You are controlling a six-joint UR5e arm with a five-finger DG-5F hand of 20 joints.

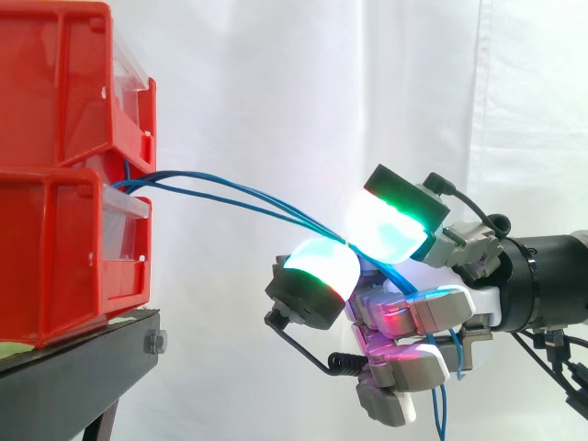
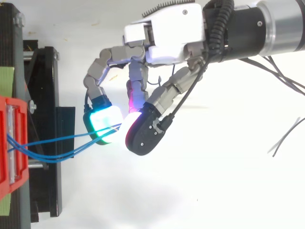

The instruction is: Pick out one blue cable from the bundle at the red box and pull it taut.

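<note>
Several thin blue cables (image 1: 239, 195) (image 2: 57, 145) run out of the gap between the two stacked red bins (image 1: 64, 165) and slope down to the right. My hand (image 1: 413, 312) (image 2: 167, 36) is to the right of the bins, apart from them. Its fingers are curled, and two glowing pads (image 1: 381, 230) meet over the cables and pinch them at the pads (image 2: 107, 125). Behind the pinch, blue cable hangs down past the palm (image 1: 441, 404). The stretch from bins to hand still bows slightly. How many strands sit in the pinch I cannot tell.
The red bins rest on a black stand (image 1: 83, 367) (image 2: 45, 129) at the left. A white curtain (image 1: 276, 92) hangs behind. Open space lies between the stand and my hand and below my hand.
</note>
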